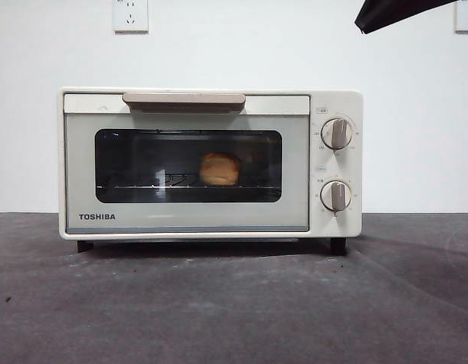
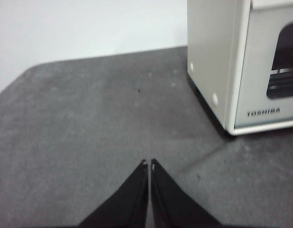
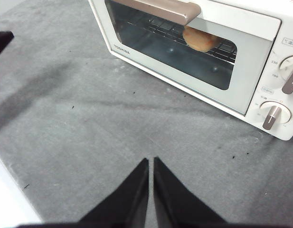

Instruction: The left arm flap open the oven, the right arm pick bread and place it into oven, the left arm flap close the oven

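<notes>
— Two claws, both idle as far as I can see. Start on the left: what's that one doing?

— The left claw (image 2: pixel 149 164) hangs over the bare dark grey felt-like surface (image 2: pixel 89 123), its two black jaws pressed together tip to tip, pinching nothing. From its own camera the near corner of the cream-white boxy Toshiba toaster oven (image 2: pixel 231 61) stands off to one side, apart from the jaws.

— And the oven itself?

— Sitting square on the surface against the white wall (image 1: pixel 218 45). Its door is shut, the beige bar handle (image 1: pixel 183 99) running along the top edge above the dark glass window (image 1: pixel 127 163).

— Where's the loaf?

— Inside. The lumpy golden-orange bread (image 1: pixel 219 168) rests on the wire rack (image 1: pixel 135 186), about the middle of the window, a touch right of centre. You can see it through the glass from the front and from the right wrist camera too, just under the handle.

— Further right?

— Two round knobs on the oven's panel, the upper knob (image 1: pixel 337 133) above the lower knob (image 1: pixel 336 196).

— And the right claw?

— The right claw (image 3: pixel 151 161) hovers above the surface in front of the oven, well clear of the door, jaws closed against each other with nothing between them. Only a black tip (image 1: pixel 389 11) pokes in at the front view's top right corner; it belongs to this claw.
</notes>
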{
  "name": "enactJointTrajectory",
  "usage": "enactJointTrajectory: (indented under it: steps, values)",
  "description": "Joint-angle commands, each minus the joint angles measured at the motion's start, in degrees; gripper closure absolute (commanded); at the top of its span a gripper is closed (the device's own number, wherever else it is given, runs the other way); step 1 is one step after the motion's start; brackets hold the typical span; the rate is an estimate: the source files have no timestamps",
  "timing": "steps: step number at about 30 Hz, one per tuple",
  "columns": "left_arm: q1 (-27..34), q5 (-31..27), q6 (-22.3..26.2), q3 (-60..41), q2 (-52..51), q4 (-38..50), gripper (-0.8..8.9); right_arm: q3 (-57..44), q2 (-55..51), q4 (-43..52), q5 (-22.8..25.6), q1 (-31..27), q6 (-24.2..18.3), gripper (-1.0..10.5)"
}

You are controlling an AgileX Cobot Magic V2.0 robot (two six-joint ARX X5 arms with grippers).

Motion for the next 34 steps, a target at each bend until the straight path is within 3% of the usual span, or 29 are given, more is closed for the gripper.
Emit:
enactJointTrajectory:
  steps: [1,29,34]
  values:
    - [0.02,-0.24,-0.92,-0.68,-0.15,0.66,7.97,0.83,0.44,0.57,0.22,0.46,0.57,9.3]
    - [-0.28,-0.24,-0.98,-1.40,-0.15,0.68,7.97,0.83,0.11,0.57,0.22,0.37,0.57,9.3]
    - [-0.28,-0.24,-0.98,-1.40,-0.15,0.68,7.97,0.83,-3.74,0.66,-0.39,-4.44,-0.09,9.3]
